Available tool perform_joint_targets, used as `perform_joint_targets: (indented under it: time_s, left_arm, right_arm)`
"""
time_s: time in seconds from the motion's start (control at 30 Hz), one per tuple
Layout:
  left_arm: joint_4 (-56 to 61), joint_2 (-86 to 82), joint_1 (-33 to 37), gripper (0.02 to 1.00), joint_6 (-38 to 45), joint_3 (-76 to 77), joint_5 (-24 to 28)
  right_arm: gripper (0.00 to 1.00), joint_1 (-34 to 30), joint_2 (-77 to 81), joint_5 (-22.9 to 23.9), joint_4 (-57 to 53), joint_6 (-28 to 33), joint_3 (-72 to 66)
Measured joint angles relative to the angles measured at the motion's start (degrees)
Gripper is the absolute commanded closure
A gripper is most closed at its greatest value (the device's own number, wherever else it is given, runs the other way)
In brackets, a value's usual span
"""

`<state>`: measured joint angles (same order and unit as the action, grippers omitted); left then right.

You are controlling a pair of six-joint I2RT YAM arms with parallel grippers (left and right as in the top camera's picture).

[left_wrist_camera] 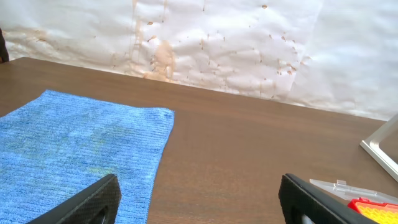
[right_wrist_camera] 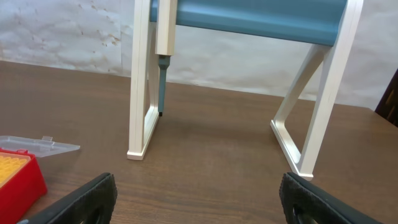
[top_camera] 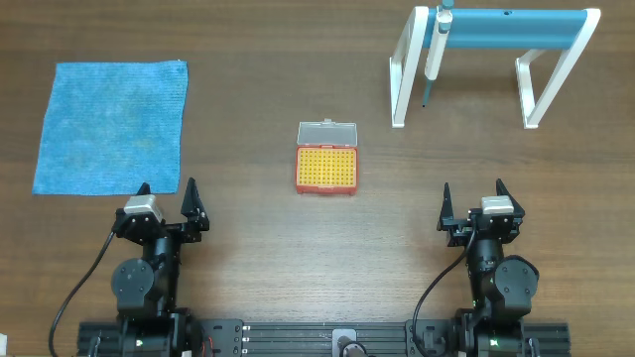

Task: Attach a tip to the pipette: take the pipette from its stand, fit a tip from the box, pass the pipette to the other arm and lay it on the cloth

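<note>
White-framed stand [top_camera: 516,30] held pipette [top_camera: 434,58] hanging at worktop's far right corner. Left gripper [top_camera: 167,185] and right gripper [top_camera: 472,185] both gaped, empty, near front edge. Risk: off-centre grasp could snag stand's leg, toppling it.

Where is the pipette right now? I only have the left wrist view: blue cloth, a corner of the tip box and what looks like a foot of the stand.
Observer: The pipette hangs upright from one end of the stand, at the far right of the top view, not yet taken.
Operator: Is the right arm closing in on it?
Observer: No. The right gripper is open and empty down by its own base, well short of the stand.
</note>
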<state>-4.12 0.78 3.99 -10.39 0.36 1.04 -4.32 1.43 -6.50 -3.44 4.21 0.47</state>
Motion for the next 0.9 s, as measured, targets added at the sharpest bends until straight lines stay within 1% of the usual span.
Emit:
perform_joint_targets:
  time_s: [0.07, 0.17, 0.9]
  left_arm:
    - [0.0, 0.0, 0.0, 0.194, 0.0, 0.0, 0.0]
    - [0.0, 0.0, 0.0, 0.191, 0.0, 0.0, 0.0]
    - [0.0, 0.0, 0.0, 0.191, 0.0, 0.0, 0.0]
  right_arm:
    - [0.15, -0.4, -0.1, -0.1, 0.0, 0.0, 0.0]
    - [0.15, -2.7, -0.7, 0.3, 0.0, 0.0, 0.0]
    - [0.15, -2.7, -0.7, 0.4, 0.0, 0.0, 0.0]
